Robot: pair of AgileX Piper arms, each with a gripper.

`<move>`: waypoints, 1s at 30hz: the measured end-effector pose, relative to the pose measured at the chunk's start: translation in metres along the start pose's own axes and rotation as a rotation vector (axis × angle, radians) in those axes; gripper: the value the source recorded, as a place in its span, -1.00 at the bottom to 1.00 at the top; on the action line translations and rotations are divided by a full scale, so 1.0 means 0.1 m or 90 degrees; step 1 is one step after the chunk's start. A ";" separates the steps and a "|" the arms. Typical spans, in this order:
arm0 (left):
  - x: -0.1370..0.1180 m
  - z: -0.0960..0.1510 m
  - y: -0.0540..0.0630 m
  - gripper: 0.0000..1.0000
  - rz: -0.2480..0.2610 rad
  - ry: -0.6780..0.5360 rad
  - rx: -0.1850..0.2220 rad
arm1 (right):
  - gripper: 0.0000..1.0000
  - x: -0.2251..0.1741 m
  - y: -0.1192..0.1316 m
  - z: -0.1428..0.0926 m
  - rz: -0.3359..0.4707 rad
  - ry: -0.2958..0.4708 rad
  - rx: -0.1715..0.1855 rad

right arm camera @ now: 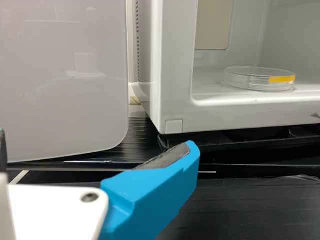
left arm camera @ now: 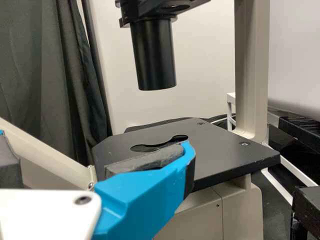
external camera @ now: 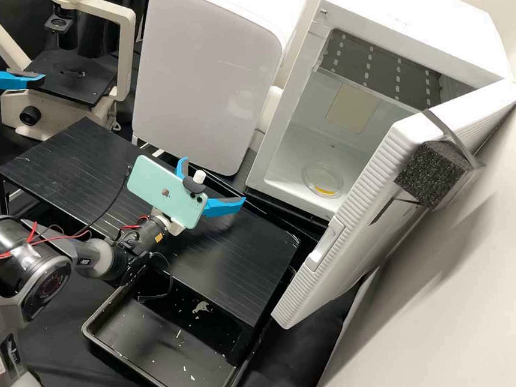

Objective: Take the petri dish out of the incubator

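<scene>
Inside the white incubator [external camera: 262, 175] lies a clear round petri dish [external camera: 323, 180] with a yellow strip on its side, flat on the floor near the front opening. My right gripper [external camera: 214, 179] stands open over the black platform, apart from the incubator and to its left. The right wrist view has the open right gripper [right arm camera: 97, 137] with the petri dish [right arm camera: 259, 79] beyond it. At the upper left, my left gripper [external camera: 17, 57] is open beside the microscope; in its wrist view the left gripper [left arm camera: 97, 138] is open before the black stage.
The incubator door [external camera: 356, 209] is swung open to the right, with a black foam block [external camera: 430, 173] on it. A white rounded appliance [external camera: 205, 71] adjoins the incubator's left. The microscope stage [left arm camera: 225, 155] is at the left, and a black tray [external camera: 165, 370] sits below the platform [external camera: 234, 262].
</scene>
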State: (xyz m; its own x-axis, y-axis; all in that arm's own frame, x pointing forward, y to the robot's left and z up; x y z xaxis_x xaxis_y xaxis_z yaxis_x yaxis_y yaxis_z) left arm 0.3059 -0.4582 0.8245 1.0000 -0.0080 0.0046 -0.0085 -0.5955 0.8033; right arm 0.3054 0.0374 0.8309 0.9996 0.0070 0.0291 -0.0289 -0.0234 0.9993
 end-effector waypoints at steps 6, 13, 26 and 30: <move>0.00 0.00 0.00 1.00 0.000 0.000 0.000 | 1.00 0.00 0.00 0.00 0.000 0.000 0.000; 0.00 0.00 0.00 1.00 0.000 0.000 0.000 | 1.00 -0.06 0.06 0.11 0.005 0.001 0.007; 0.00 0.00 0.00 1.00 0.000 0.000 0.000 | 1.00 -0.21 0.63 0.54 0.125 -0.015 0.084; 0.00 0.00 0.00 1.00 0.000 0.000 0.000 | 1.00 -0.06 0.80 0.58 0.155 -0.007 0.075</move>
State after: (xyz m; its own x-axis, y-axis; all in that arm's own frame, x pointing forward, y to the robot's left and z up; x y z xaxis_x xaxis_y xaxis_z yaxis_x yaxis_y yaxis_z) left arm 0.3059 -0.4582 0.8245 1.0000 -0.0080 0.0046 -0.0085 -0.5955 0.8033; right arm 0.2973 -0.0226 0.9097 0.9631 -0.0238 0.2679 -0.2686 -0.1391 0.9532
